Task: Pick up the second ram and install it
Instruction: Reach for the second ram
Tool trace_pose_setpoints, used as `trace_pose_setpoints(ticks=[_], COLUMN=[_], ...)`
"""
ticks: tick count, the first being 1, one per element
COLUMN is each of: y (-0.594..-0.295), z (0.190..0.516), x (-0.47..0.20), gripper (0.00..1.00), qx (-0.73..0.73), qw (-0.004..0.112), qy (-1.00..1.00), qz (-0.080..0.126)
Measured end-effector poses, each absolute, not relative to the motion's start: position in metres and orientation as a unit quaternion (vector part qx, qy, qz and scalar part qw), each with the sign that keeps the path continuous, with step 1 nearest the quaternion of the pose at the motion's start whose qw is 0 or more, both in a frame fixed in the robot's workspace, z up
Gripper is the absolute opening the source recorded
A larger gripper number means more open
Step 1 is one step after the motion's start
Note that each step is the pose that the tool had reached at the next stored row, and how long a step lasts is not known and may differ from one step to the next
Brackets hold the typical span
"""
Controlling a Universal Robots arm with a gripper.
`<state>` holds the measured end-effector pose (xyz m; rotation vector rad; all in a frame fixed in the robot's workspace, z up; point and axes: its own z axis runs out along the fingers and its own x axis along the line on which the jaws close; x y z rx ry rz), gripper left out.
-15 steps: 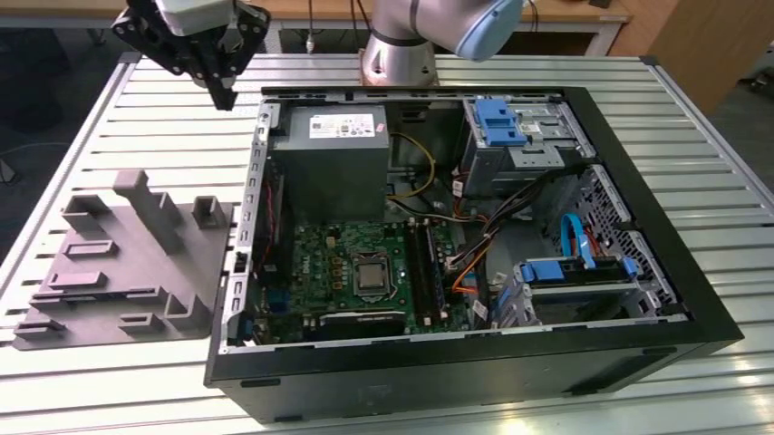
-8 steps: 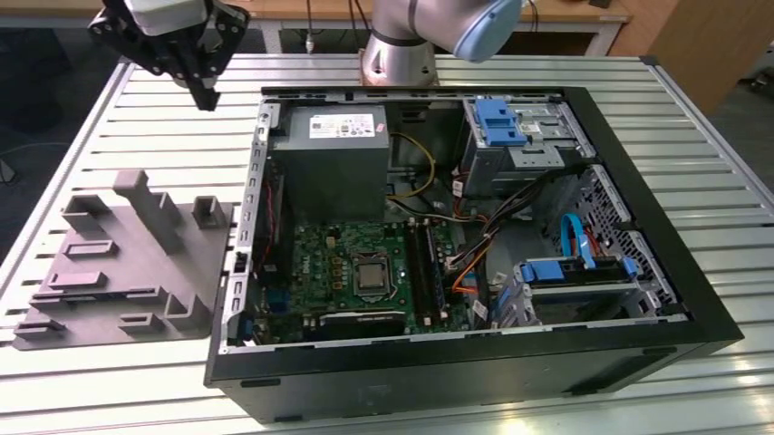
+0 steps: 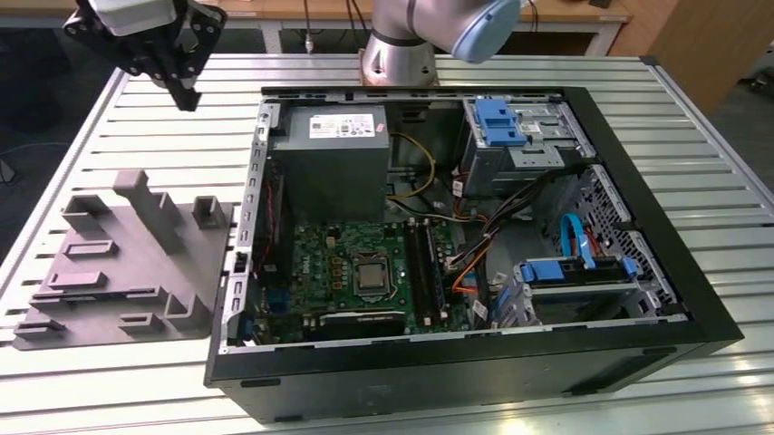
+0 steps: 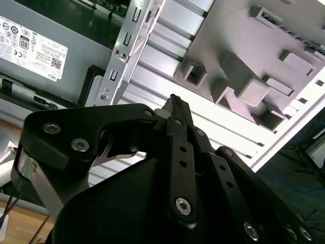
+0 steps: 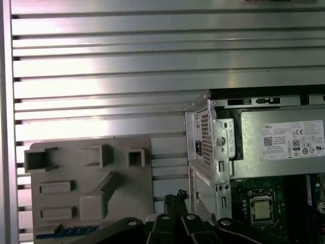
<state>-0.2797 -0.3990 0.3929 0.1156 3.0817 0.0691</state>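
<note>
Gripper (image 3: 185,98) hangs over the slatted table (image 3: 72,145), jaws closed on nothing. The second ram (image 5: 66,231) sits on the grey fixture tray (image 5: 91,173), well apart from it (thin blue strip, easy to miss). I reckon a good pick means grabbing its long edges squarely, not the chips.

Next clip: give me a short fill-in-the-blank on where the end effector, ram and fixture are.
1. The end effector hangs above the table, ____ the case.
2. The grey fixture lies beside the case, on the exterior view's ____.
3. In the first wrist view, the ram on the fixture is ____ in colour.
4. The end effector holds ____.

Missing words: outside; left; blue; nothing.
</note>
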Motion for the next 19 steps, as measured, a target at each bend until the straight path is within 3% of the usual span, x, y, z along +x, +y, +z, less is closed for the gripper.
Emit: trace_pose_setpoints(ticks=[19], y=[-0.399], z=[0.391], x=[-0.322], gripper=[0.11], qx=[0.037], qw=[0.031], qy=[0.999], qz=[0.022])
